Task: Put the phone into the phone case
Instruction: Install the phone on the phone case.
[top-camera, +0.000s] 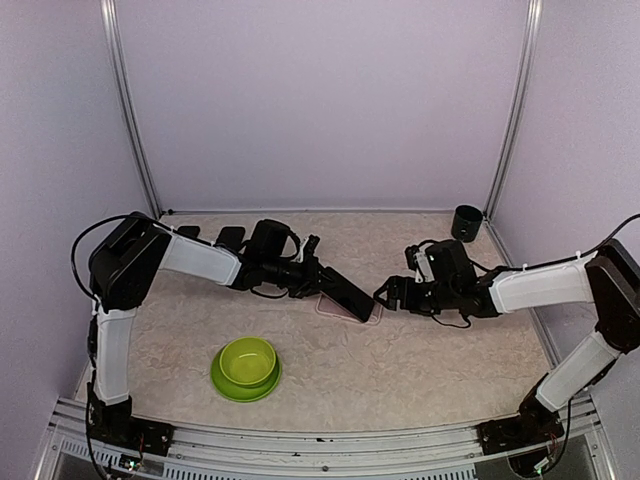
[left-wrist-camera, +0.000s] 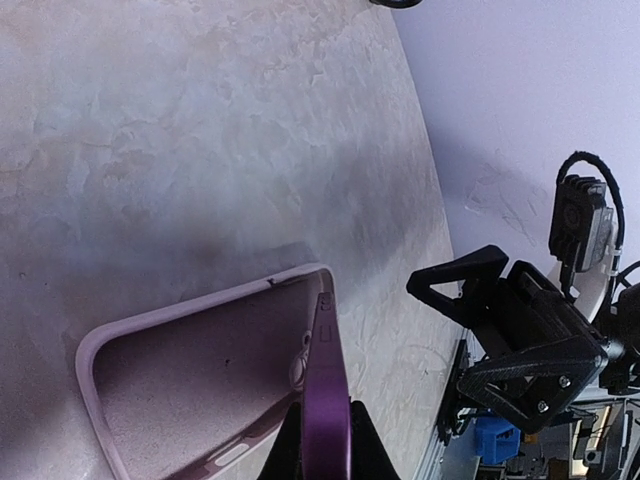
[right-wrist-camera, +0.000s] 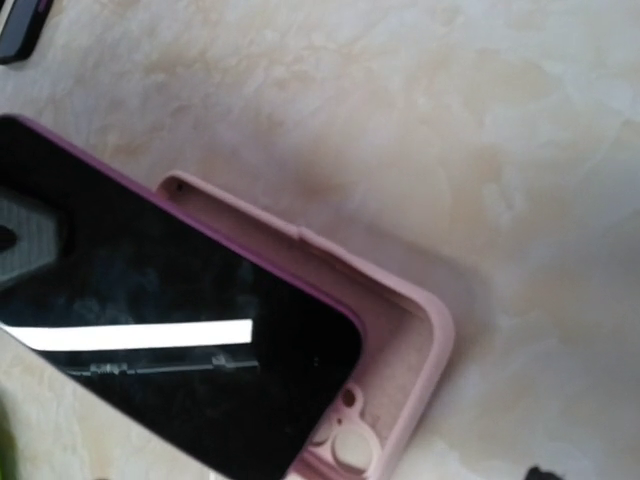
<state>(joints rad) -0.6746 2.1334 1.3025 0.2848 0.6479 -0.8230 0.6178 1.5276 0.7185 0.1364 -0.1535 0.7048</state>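
Currently the phone (top-camera: 345, 293) is clamped at its upper end by the left gripper (top-camera: 316, 273), which is clenched tight on it. The phone is held tilted, with its lower end down inside the pink phone case (top-camera: 340, 309) near the middle of the worktop (top-camera: 420, 370). The tilt is judged deliberate: one end is seated against the case's end wall first, so the rest can be pressed flat. The phone's lower corner is seen by the camera cutout (right-wrist-camera: 350, 440).

The right gripper (top-camera: 384, 295) is spread wide with nothing grasped and is parked just beside the case's right end, probably to brace it against sliding.

Phone: purple frame, glossy black screen facing up, smudged, with a light bar reflected in it. Case: matte pink with a raised lip, laid flat, open side up. The phone is not yet snapped in.
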